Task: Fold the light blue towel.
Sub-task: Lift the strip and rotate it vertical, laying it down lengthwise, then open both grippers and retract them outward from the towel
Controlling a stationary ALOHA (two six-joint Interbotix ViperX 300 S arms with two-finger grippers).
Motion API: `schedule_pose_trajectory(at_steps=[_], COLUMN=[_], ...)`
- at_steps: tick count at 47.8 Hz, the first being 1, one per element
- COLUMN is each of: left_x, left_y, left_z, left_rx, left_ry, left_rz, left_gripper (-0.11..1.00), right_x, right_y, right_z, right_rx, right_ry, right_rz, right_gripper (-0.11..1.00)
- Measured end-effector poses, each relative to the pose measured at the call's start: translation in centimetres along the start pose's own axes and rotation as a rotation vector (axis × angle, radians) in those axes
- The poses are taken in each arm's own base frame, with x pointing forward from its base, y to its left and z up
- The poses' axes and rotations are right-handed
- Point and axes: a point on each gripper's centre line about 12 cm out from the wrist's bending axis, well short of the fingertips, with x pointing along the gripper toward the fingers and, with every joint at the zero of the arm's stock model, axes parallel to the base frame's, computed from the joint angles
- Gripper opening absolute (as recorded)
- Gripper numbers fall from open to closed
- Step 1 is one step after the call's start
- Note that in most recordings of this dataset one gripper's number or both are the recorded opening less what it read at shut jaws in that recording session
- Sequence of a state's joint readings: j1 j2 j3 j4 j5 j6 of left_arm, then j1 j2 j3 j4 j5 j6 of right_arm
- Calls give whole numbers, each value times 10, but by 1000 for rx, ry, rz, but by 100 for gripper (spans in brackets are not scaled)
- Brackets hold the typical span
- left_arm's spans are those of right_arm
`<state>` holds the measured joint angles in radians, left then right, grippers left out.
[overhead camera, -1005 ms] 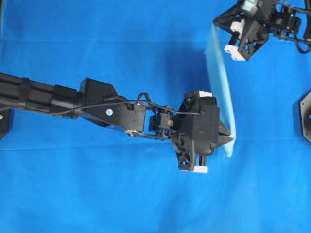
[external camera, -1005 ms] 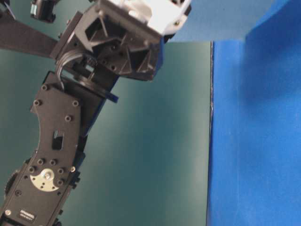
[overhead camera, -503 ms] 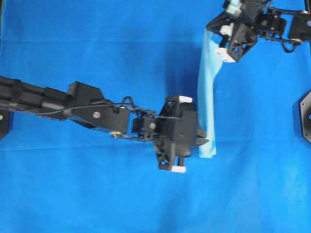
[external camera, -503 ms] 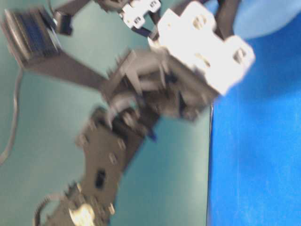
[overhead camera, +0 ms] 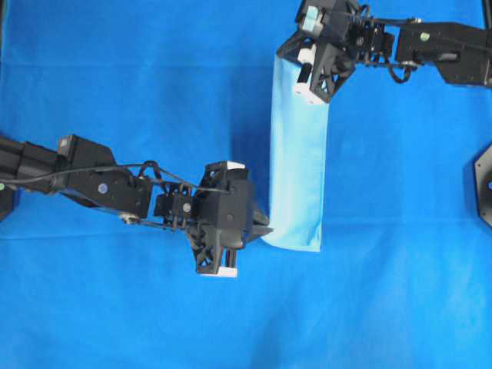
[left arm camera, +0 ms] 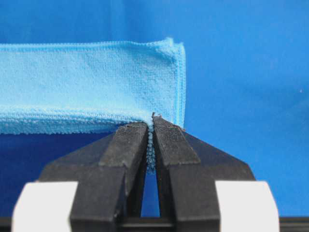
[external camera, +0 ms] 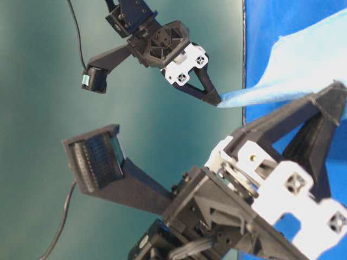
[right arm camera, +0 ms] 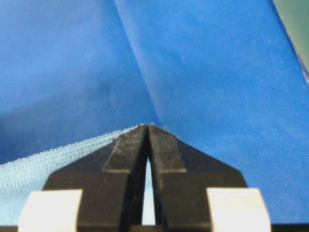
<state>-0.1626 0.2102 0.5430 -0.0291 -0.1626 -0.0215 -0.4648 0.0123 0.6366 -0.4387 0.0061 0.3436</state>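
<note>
The towel (overhead camera: 297, 154) is hanging as a long narrow band over the blue worktop (overhead camera: 154, 77), its long axis running top to bottom in the overhead view. The left fingers (left arm camera: 130, 145) are pinching its lower corner; the right fingers (right arm camera: 128, 150) are clamping its upper end.

left end effector (overhead camera: 265, 228) shifted left; right end effector (overhead camera: 286, 55) shifted left; light blue towel (overhead camera: 298, 161) spread wider
</note>
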Motion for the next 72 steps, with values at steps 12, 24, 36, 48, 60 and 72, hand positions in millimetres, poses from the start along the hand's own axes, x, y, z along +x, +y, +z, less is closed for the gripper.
schedule_pose_trajectory(at_steps=[12, 24, 36, 48, 60, 72], left_x=[0, 0, -1, -35, -87, -140], left_y=[-4, -7, -12, -12, -5, 17], left_z=[1, 9, 10, 32, 39, 32], left_rx=[14, 17, 33, 35, 28, -3], left_ry=[-3, -26, -19, -10, -32, -169], left_rz=[-8, -14, -23, -25, -13, 39], left_gripper=[2, 18, 82, 81, 79, 79], right_x=[2, 6, 6, -13, -59, -108], right_y=[8, 17, 19, 29, 36, 34], right_z=[-1, -2, 2, 9, 13, -5], right_rx=[-20, -41, -47, -53, -42, 15], right_ry=[2, 2, -10, -35, -106, -196], right_rz=[17, 38, 43, 58, 73, 92], right_gripper=[1, 27, 60, 58, 58, 58])
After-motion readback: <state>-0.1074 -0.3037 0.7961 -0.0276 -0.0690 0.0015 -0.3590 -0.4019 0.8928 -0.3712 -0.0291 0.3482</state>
